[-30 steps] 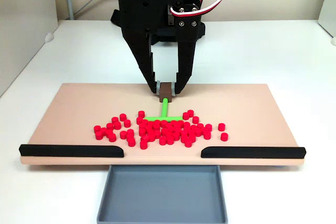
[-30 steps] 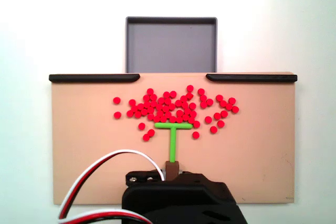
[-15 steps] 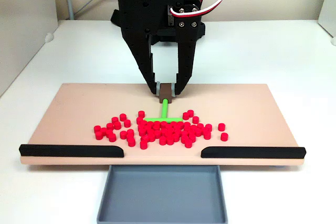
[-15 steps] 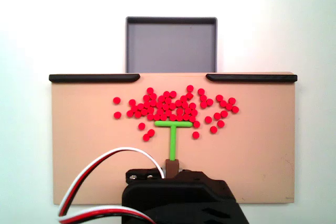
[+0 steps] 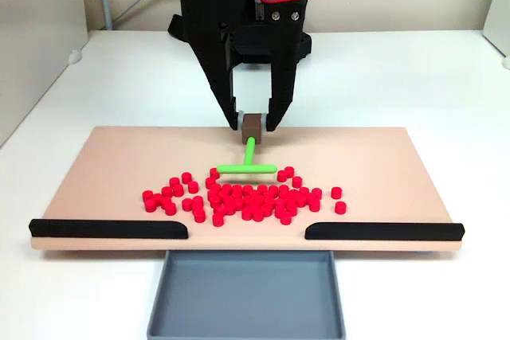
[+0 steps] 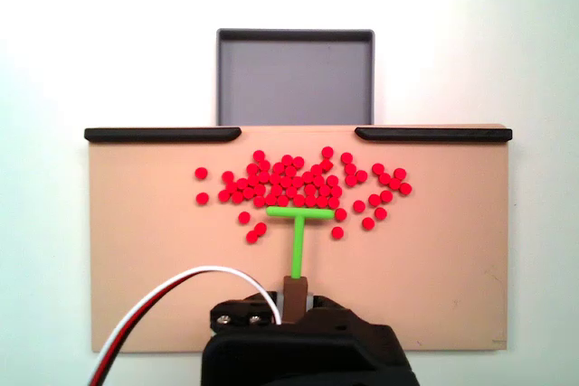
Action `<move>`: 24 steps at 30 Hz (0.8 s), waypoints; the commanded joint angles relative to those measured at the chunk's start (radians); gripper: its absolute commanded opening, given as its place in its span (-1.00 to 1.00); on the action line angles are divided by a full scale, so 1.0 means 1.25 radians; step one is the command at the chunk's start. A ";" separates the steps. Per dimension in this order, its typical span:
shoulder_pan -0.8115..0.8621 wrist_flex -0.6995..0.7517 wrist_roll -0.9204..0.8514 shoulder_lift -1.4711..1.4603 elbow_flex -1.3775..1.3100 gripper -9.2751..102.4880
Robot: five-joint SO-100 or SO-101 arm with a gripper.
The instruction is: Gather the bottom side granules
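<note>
End effector (image 5: pixel 253 126) is closed on the brown block handle (image 5: pixel 253 125) of the green T-shaped tool (image 5: pixel 248 164); both fingers are clamped against the block's sides, at centre frame in a fixed view. In the other fixed view the end effector (image 6: pixel 295 294) comes in from the bottom edge, with the same brown handle (image 6: pixel 295 290) sticking out of the black housing and a white cable (image 6: pixel 181 294) looping out to the lower left.

The tool's stem runs from the handle toward the granules; in the top-down fixed view the crossbar (image 6: pixel 299 213) sits just below the pile, at or very near the nearest granules. Contact there is too fine to call.

Granules (image 5: pixel 243 197) lie in a wide band across the middle of the tan board (image 5: pixel 103 173), between the crossbar and the board's near edge. In the top-down view the granules (image 6: pixel 298 186) are dense at centre frame and thinner toward both ends. A few strays lie beside the stem: three to its left (image 6: pixel 252 227) and one to its right (image 6: pixel 337 232).

Two black rails (image 6: pixel 163 134) (image 6: pixel 432 134) line the board's edge, with a gap between them. The grey tray (image 6: pixel 294 38) sits at that gap, just off the board on the white bench (image 6: pixel 45 61). No granules are in the tray.
</note>
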 commanded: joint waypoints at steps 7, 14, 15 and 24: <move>-0.006 0.090 -0.006 0.124 -0.016 -0.84; -0.002 0.179 -0.017 0.196 -0.015 -0.84; -0.002 0.179 -0.013 0.204 -0.013 -0.84; -0.002 0.179 0.020 0.226 -0.001 -0.84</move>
